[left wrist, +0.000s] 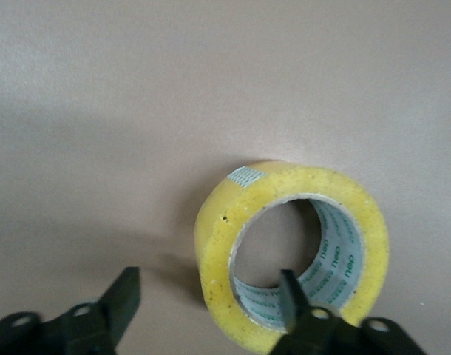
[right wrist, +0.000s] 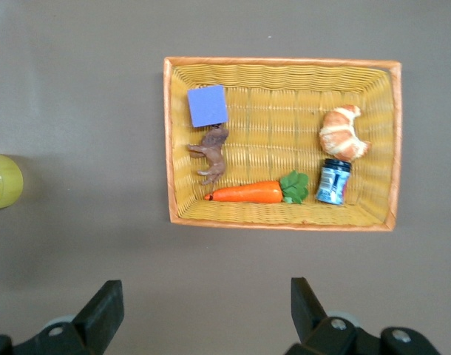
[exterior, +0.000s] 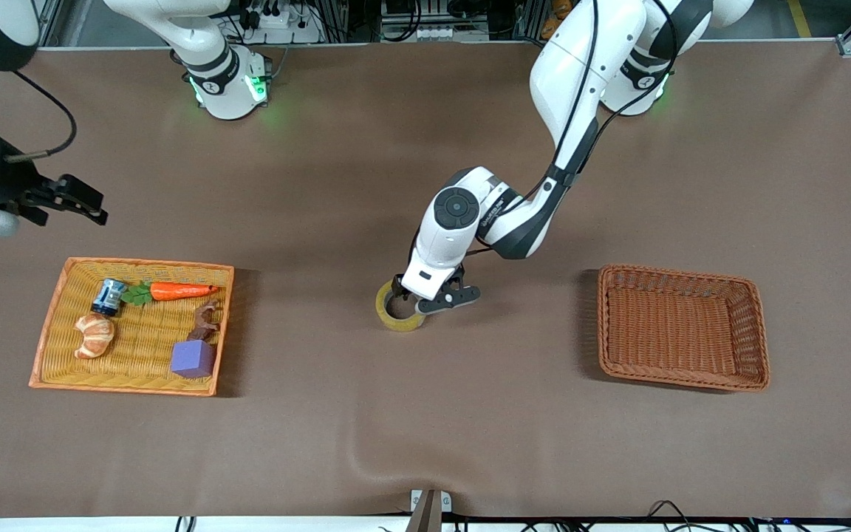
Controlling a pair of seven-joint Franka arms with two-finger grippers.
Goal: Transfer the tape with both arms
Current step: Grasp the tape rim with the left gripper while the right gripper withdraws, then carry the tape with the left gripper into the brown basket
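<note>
Green printing ran around the grey-white inner core of the tape; it appeared to be a short word, repeated, though the smaller characters beside it could not be made out. The blue jar carried a label too small to read.

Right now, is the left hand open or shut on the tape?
Open: the left hand straddles the wall of the tape, one finger inside its core, one outside, apart from it.

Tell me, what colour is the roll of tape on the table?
The tape is translucent yellow with a grey-white core printed in green; the left wrist view shows it best.
</note>
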